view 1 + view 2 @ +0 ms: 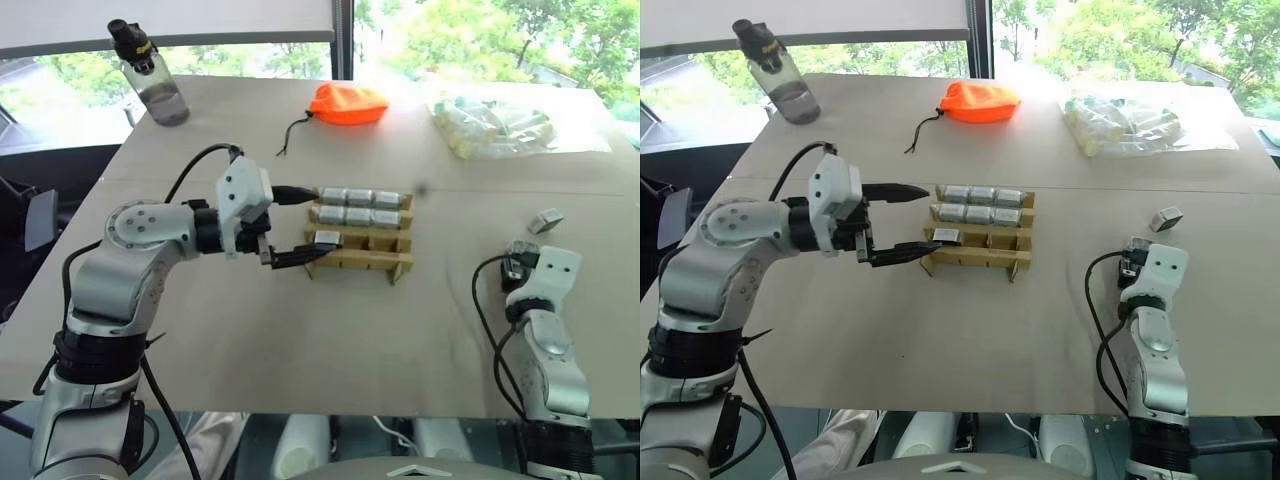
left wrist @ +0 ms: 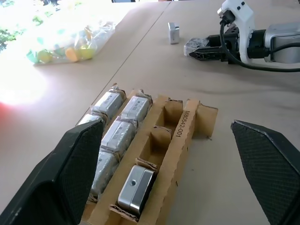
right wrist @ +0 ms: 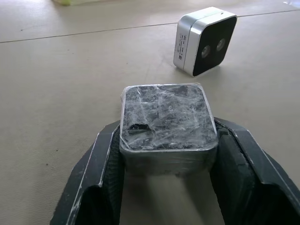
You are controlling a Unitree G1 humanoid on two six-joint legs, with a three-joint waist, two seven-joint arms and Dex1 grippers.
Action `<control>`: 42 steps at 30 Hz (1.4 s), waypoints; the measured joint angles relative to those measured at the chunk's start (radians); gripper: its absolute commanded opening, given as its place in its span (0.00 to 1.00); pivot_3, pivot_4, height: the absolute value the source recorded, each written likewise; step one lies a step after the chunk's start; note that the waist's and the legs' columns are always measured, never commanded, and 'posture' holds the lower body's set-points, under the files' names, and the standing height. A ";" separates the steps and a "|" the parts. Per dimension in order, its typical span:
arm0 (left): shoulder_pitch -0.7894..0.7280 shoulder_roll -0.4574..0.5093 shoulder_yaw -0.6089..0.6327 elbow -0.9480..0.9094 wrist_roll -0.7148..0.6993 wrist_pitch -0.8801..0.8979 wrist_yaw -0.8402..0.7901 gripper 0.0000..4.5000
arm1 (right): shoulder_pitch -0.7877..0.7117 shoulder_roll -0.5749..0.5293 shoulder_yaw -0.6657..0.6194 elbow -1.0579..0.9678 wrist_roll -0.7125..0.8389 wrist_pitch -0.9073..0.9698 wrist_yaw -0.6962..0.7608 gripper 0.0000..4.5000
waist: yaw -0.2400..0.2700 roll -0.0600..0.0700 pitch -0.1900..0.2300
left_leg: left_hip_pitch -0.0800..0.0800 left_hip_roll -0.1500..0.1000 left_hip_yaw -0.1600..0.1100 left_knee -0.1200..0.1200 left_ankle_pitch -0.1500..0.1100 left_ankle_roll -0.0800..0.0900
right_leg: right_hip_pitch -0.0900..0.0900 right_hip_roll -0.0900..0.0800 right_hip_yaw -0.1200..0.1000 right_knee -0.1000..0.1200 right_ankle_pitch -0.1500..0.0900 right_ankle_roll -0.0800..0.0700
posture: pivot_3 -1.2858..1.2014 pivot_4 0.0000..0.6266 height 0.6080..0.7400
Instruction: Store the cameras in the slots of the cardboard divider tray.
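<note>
A: Okay, left gripper [image 1: 300, 224]?
B: Spread wide at the cardboard divider tray [image 1: 380, 262], holding nothing.
A: Tray contents?
B: Far and middle rows full of wrapped cameras [image 1: 358, 205], one more camera [image 2: 136, 189] in the near row's left slot.
A: Right gripper [image 3: 166, 157]?
B: Fingers pressed on both sides of a plastic-wrapped camera [image 3: 165, 120] on the table [image 1: 300, 340]; bare camera [image 3: 204, 41] just beyond

Nine cameras [image 1: 347, 196], seemingly; one cardboard divider tray [image 1: 362, 261].
</note>
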 measured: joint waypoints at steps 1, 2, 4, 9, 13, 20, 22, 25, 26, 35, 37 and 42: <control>-0.007 -0.001 -0.006 0.005 0.001 -0.003 -0.003 1.00 | 0.007 -0.045 0.022 0.001 -0.030 -0.041 0.033 0.43 | -0.002 0.000 0.000 | 0.000 0.000 0.001 0.000 0.000 0.000 | 0.000 0.000 0.000 0.000 0.000 0.000 | 0.52 0.24 0.89; -0.017 -0.001 -0.013 0.015 0.002 -0.010 -0.010 1.00 | 0.017 -0.093 0.048 0.002 -0.069 -0.087 0.063 0.43 | -0.003 0.000 0.000 | 0.000 0.000 0.001 0.000 0.000 0.000 | 0.000 0.000 0.000 0.000 0.000 0.000 | 0.52 0.24 0.89; -0.050 -0.002 -0.039 0.045 0.016 -0.030 -0.024 1.00 | 0.047 -0.251 0.129 0.002 -0.179 -0.245 0.159 0.43 | -0.006 -0.001 0.000 | 0.001 0.000 0.001 -0.001 0.000 0.000 | -0.001 0.001 0.000 0.000 0.000 0.000 | 0.52 0.24 0.89; -0.111 -0.020 -0.094 0.094 0.022 -0.048 -0.067 1.00 | 0.064 -0.399 0.208 0.029 -0.294 -0.490 0.267 0.43 | -0.013 -0.001 0.000 | 0.001 0.001 0.002 -0.001 0.000 0.000 | -0.001 0.001 0.001 0.000 0.000 0.000 | 0.52 0.24 0.89; -0.194 -0.070 -0.161 0.216 0.046 -0.081 -0.112 1.00 | -0.053 -0.556 0.252 0.094 -0.439 -0.711 0.319 0.43 | -0.015 -0.002 0.000 | 0.001 0.001 0.004 0.001 0.000 0.000 | -0.001 0.001 0.002 0.001 0.000 0.001 | 0.52 0.24 0.89; -0.317 -0.145 -0.217 0.409 0.084 -0.121 -0.185 1.00 | -0.317 -0.610 0.373 0.171 -0.623 -0.930 0.357 0.43 | -0.016 -0.002 0.001 | -0.001 0.000 0.005 0.000 0.000 0.000 | -0.003 0.002 0.001 -0.001 0.000 0.000 | 0.52 0.24 0.89; -0.349 -0.170 -0.232 0.446 0.087 -0.124 -0.213 1.00 | -0.406 -0.603 0.422 0.213 -0.675 -0.987 0.365 0.43 | -0.016 -0.002 0.001 | -0.002 0.000 0.006 0.001 0.000 0.000 | -0.003 0.002 0.001 -0.001 0.000 0.000 | 0.52 0.24 0.89; -0.380 -0.186 -0.240 0.467 0.084 -0.120 -0.259 1.00 | -0.516 -0.594 0.469 0.286 -0.733 -1.058 0.360 0.43 | -0.015 -0.002 0.001 | -0.002 0.001 0.007 0.001 0.000 0.000 | -0.002 0.001 0.000 -0.001 0.000 0.000 | 0.52 0.24 0.89; -0.385 -0.185 -0.240 0.476 0.084 -0.119 -0.273 1.00 | -0.544 -0.590 0.480 0.314 -0.748 -1.077 0.356 0.43 | -0.014 -0.002 0.001 | -0.002 0.001 0.008 0.001 0.000 0.000 | -0.002 0.001 -0.001 -0.001 0.000 0.000 | 0.52 0.24 0.89; -0.413 -0.190 -0.277 0.537 0.127 -0.107 -0.326 1.00 | -0.685 -0.542 0.528 0.443 -0.808 -1.174 0.318 0.43 | -0.016 -0.002 0.001 | -0.002 0.001 0.008 0.001 0.000 0.000 | -0.002 0.001 -0.001 -0.001 0.000 0.000 | 0.52 0.24 0.89; -0.420 -0.196 -0.278 0.557 0.140 -0.109 -0.325 1.00 | -0.686 -0.531 0.529 0.449 -0.811 -1.184 0.311 0.43 | -0.015 -0.002 0.001 | -0.002 0.001 0.008 0.001 0.000 0.000 | -0.002 0.001 -0.001 -0.001 0.000 0.000 | 0.52 0.24 0.89; -0.442 -0.212 -0.280 0.574 0.159 -0.113 -0.329 1.00 | -0.684 -0.497 0.542 0.442 -0.826 -1.182 0.303 0.43 | -0.017 -0.002 0.001 | -0.002 0.001 0.008 0.001 0.000 0.000 | -0.003 0.001 -0.001 -0.001 0.000 0.000 | 0.52 0.24 0.89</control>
